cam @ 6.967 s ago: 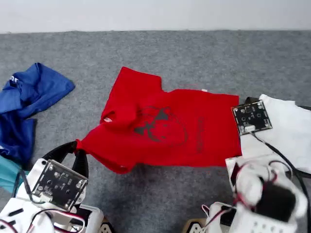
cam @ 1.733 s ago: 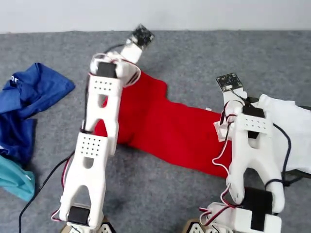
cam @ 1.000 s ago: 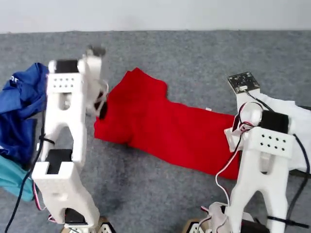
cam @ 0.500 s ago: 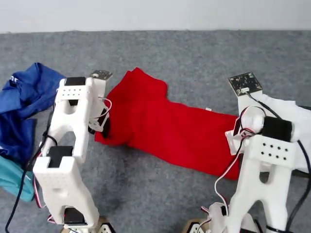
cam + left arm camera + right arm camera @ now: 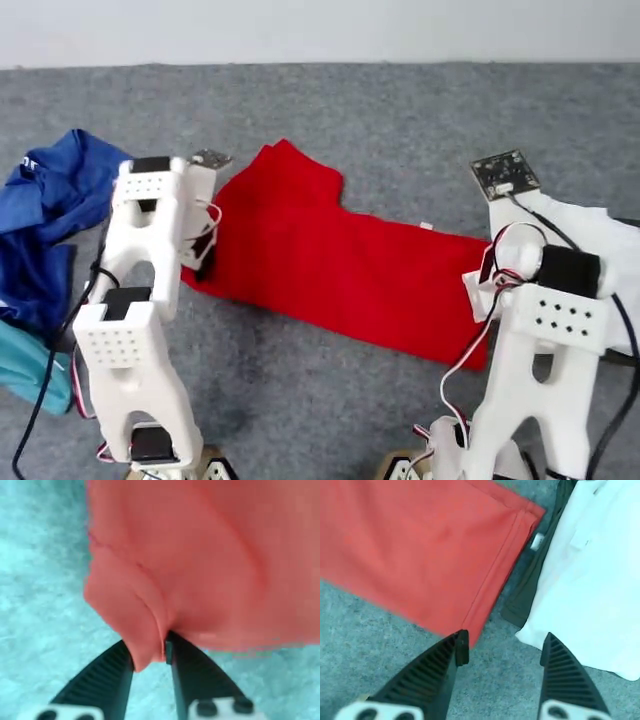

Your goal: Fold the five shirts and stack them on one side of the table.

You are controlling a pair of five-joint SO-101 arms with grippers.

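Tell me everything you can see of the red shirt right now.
The red shirt is soft fabric folded into a long band, lying flat and slanted across the grey table. The left gripper pinches a bunched fold at one end; the right gripper stands open over the stitched hem at the other, near a white shirt.

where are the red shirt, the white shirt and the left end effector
red shirt [image 5: 340,260]: high view, middle of the cloth
white shirt [image 5: 590,580]: right wrist view, flat middle of the cloth
left end effector [image 5: 148,649]: left wrist view, between its fingertips, pinching a red shirt fold
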